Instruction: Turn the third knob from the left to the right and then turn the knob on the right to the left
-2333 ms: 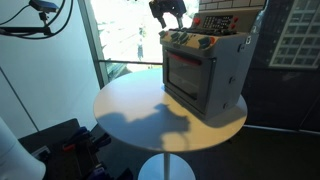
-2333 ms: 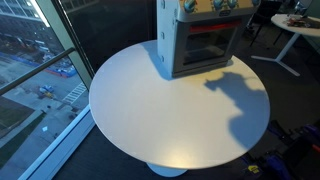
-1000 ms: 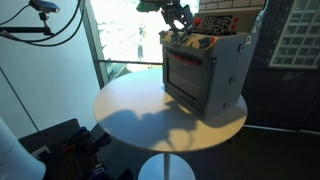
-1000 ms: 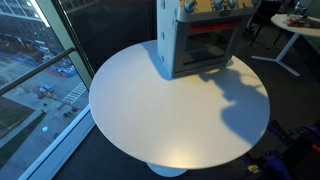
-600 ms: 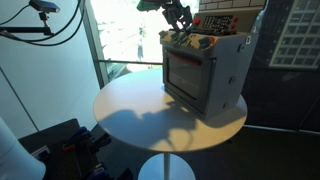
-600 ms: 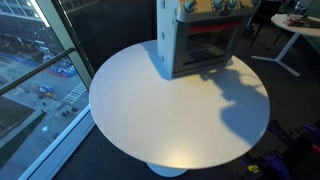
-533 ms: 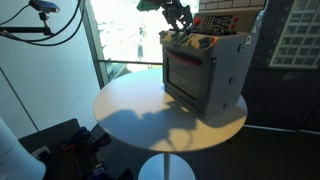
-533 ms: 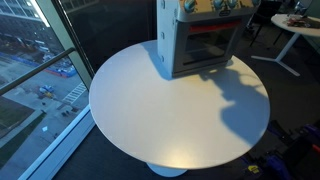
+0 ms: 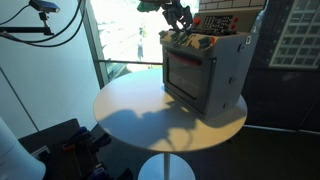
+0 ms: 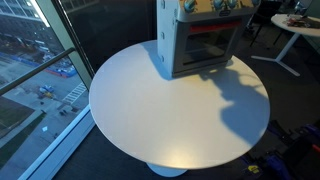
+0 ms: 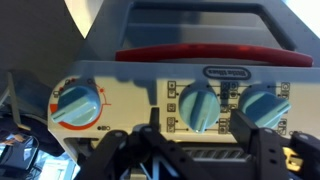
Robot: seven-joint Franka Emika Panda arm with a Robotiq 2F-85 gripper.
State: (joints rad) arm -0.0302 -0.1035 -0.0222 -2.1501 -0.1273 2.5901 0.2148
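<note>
Floor-to-ceiling window glass (image 9: 125,35) runs behind a round white table (image 9: 125,110) that shows in both exterior views, with a street far below it in an exterior view. A grey toy oven (image 9: 205,70) stands upright near the table's edge, its front door facing the bare middle of the tabletop (image 10: 170,110). The gripper (image 9: 181,26) hangs over the top front corner of the oven, close to the control panel (image 11: 150,105). In the wrist view a red handle (image 11: 195,52) lies along the top and three blue knobs sit in a row on the panel: an orange-ringed knob (image 11: 77,106) at the left, a middle knob (image 11: 198,104) and a right-hand knob (image 11: 264,104). The dark fingers (image 11: 247,140) rise from the bottom edge, spread wide apart and gripping nothing, with the middle knob lined up in the gap between them. Whether they touch the panel cannot be told.
</note>
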